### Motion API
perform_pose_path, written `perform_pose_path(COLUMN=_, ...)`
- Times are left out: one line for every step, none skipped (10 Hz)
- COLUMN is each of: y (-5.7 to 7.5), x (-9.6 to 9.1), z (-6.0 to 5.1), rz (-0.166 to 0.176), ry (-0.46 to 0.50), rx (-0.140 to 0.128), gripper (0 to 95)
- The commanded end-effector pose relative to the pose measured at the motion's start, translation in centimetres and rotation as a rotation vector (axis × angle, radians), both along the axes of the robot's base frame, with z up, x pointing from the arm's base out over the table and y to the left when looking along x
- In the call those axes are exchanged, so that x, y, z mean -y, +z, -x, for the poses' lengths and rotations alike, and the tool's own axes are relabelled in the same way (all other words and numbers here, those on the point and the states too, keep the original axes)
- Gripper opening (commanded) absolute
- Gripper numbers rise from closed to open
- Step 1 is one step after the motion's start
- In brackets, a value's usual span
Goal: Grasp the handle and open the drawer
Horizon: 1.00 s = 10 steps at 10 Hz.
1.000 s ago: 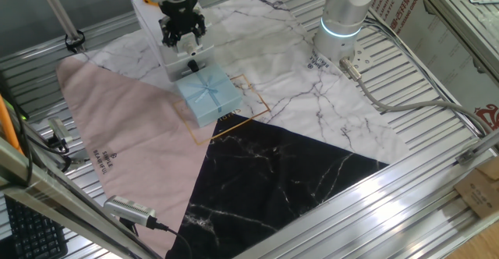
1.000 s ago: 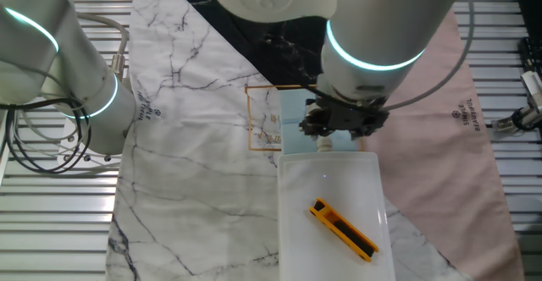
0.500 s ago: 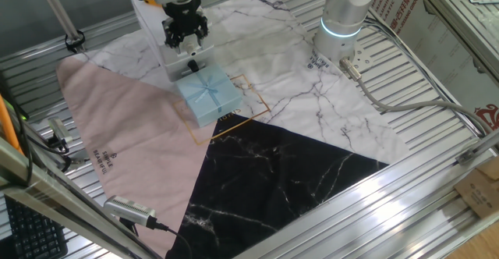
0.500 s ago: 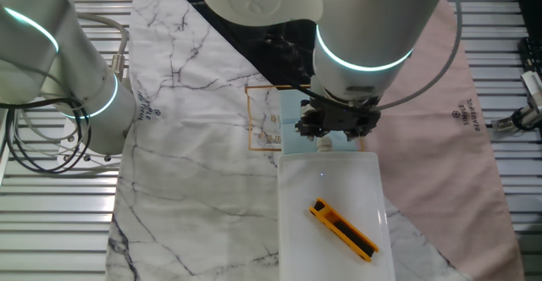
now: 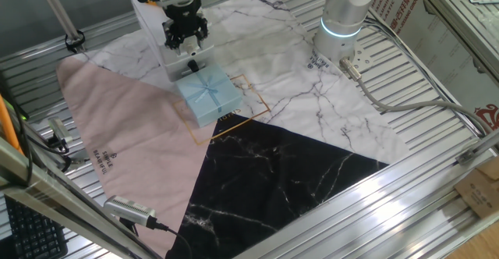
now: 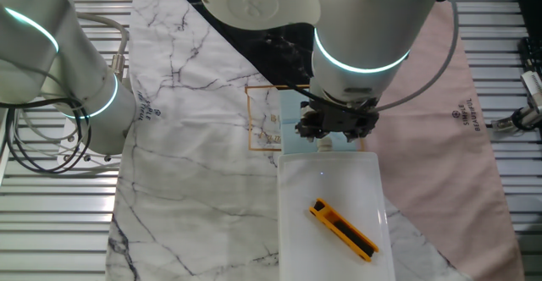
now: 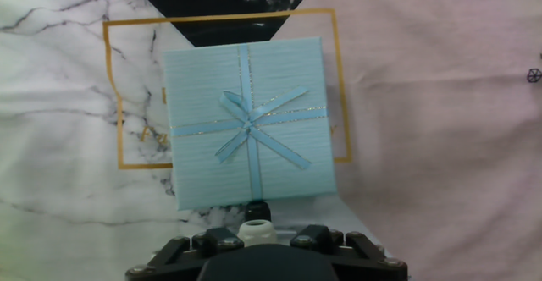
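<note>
The claw (image 5: pixel 185 34) hangs above the desk (image 5: pixel 437 134), over the edge of the white translucent box (image 6: pixel 332 213) that faces the gift box. It is about half open; it holds nothing visible. In the hand view the black claw housing (image 7: pixel 267 249) and its two spread fingers show at the bottom edge, below the gift box.

A light-blue squarish flat gift box lies on the cloth just beside the white translucent box, partly inside an orange printed rectangle (image 7: pixel 115 95). The handle (image 7: pixel 246 129), a black knob, sits on the front of the white translucent box, which holds the drawer; the claw does not touch it.

A yellow-and-black object (image 6: pixel 343 229) lies on top of the white translucent box. The cloth under the gift box is divided into white marble (image 5: pixel 312 79), pink (image 5: pixel 125 134) and black marble (image 5: pixel 273 173) areas. The arm's base (image 5: pixel 343 17), with a lit ring, stands at the far side of the desk.
</note>
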<state>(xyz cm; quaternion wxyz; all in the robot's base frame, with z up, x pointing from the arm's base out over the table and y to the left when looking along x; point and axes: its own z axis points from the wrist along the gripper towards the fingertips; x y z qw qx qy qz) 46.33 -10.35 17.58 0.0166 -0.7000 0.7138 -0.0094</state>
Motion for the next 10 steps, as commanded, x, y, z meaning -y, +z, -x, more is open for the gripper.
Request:
perform_pose_path(y=-0.19, x=0.04, z=0.05, rz=0.000, ry=-0.002, rx=0.003, gripper=57.0)
perform_pose_path(y=-0.30, x=0.05, z=0.10, rz=0.000, ry=-0.003, rx=0.008, gripper=57.0)
perform_pose_path(y=-0.45, x=0.07, z=0.16, rz=-0.001, ry=-0.005, rx=0.010, gripper=57.0)
perform_pose_path(y=-0.56, x=0.08, z=0.20, rz=-0.002, ry=-0.007, rx=0.011, gripper=57.0)
perform_pose_path(y=-0.63, x=0.09, z=0.21, rz=-0.001, ry=-0.007, rx=0.012, gripper=57.0)
perform_pose_path(y=-0.73, x=0.10, z=0.23, rz=-0.002, ry=-0.006, rx=0.015, gripper=57.0)
perform_pose_path(y=-0.79, x=0.11, z=0.24, rz=-0.002, ry=-0.006, rx=0.016, gripper=57.0)
perform_pose_path(y=-0.80, x=0.11, z=0.25, rz=-0.002, ry=-0.006, rx=0.016, gripper=57.0)
perform_pose_path(y=-0.84, x=0.11, z=0.28, rz=0.000, ry=-0.006, rx=0.018, gripper=57.0)
perform_pose_path(y=-0.88, x=0.11, z=0.28, rz=0.000, ry=-0.008, rx=0.018, gripper=57.0)
